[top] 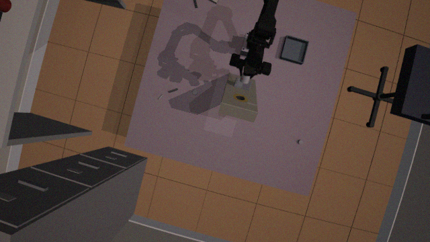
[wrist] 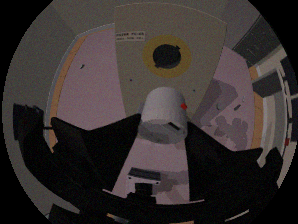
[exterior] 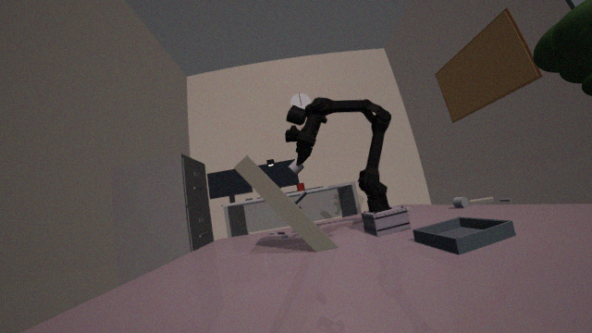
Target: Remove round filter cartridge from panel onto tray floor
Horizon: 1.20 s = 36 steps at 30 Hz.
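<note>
The white filter cartridge [top: 245, 80] [exterior: 294, 166] [wrist: 163, 106] is out of the panel. A red dot and a dark slot show on it in the wrist view. My gripper [top: 246, 77] [exterior: 300, 164] [wrist: 164, 121] is shut on it, one finger on each side, and holds it in the air near the sloped face. The beige service panel [top: 249, 103] [exterior: 283, 204] [wrist: 135, 21] leans at a slant. Its round dark opening [top: 240, 98] [wrist: 166, 56], ringed in yellow, is empty. The blue-grey tray [top: 291, 60] [exterior: 435, 243] is empty.
The arm's base [exterior: 386, 221] stands between panel and tray in the exterior view. A small grey cylinder [exterior: 460, 202] and a pale rod [exterior: 482, 200] lie behind the tray. A dark small bar [top: 173, 90] lies left of the panel, and a small round object [top: 299, 142] lies far to its right.
</note>
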{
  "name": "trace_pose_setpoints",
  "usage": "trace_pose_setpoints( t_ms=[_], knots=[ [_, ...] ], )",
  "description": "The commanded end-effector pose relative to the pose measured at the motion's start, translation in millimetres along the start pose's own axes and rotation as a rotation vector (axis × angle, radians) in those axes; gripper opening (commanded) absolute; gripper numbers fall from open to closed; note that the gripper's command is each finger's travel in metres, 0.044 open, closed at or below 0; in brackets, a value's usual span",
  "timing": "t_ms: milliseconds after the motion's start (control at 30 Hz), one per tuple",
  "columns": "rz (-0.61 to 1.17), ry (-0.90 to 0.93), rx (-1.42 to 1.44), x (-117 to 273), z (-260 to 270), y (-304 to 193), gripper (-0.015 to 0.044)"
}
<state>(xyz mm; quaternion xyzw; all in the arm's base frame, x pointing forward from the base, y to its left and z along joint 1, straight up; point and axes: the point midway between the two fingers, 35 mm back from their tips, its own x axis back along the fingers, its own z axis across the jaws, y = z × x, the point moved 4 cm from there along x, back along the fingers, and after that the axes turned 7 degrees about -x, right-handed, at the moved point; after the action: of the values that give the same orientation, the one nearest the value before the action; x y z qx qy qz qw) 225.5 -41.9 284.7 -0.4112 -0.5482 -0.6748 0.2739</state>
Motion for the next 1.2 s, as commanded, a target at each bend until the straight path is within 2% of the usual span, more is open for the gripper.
trace_pose_setpoints(
  t_ms=[0,833,900,1167],
  knots=[
    [0.002,0.001,0.000,4,7,0,0.0000],
    [0.000,0.008,-0.004,-8,86,-10,0.0000],
    [0.015,0.014,0.016,-8,79,-11,0.0000],
    [0.030,0.117,0.193,-4,111,-28,0.0000]
  ],
)
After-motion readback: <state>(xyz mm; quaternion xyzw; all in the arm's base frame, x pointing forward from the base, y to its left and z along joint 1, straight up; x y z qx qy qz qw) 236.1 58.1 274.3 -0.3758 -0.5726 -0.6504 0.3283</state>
